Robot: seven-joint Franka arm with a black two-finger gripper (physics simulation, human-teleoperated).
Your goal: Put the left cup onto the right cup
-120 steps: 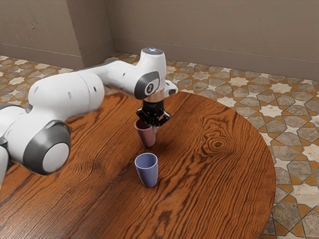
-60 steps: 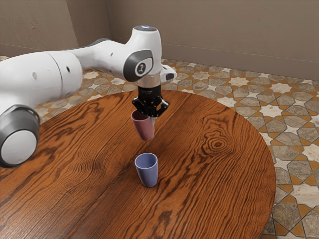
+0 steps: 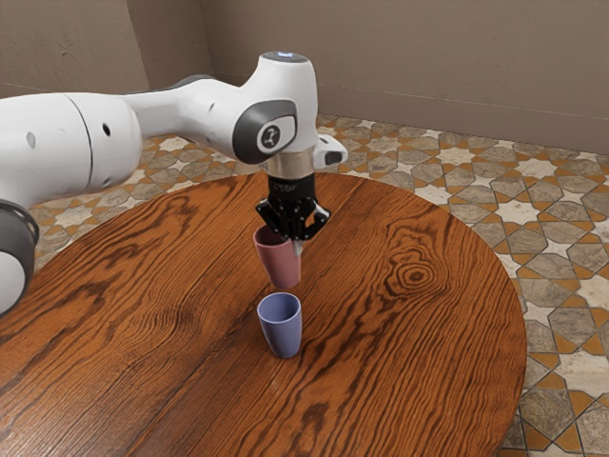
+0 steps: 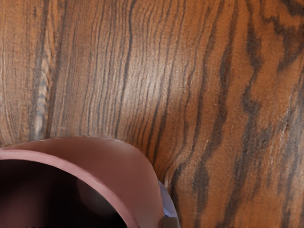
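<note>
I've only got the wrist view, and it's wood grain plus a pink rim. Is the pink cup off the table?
Observer: Yes. In the exterior view the pink cup hangs from the gripper, which is shut on its rim, clear of the table.
Operator: Where's the blue cup?
Observer: The blue cup stands upright on the table. In that view the pink cup's base is just above its rim.
Operator: Is the pink cup hanging straight?
Observer: No, it looks slightly tilted, with its base leaning toward the exterior view's right.
</note>
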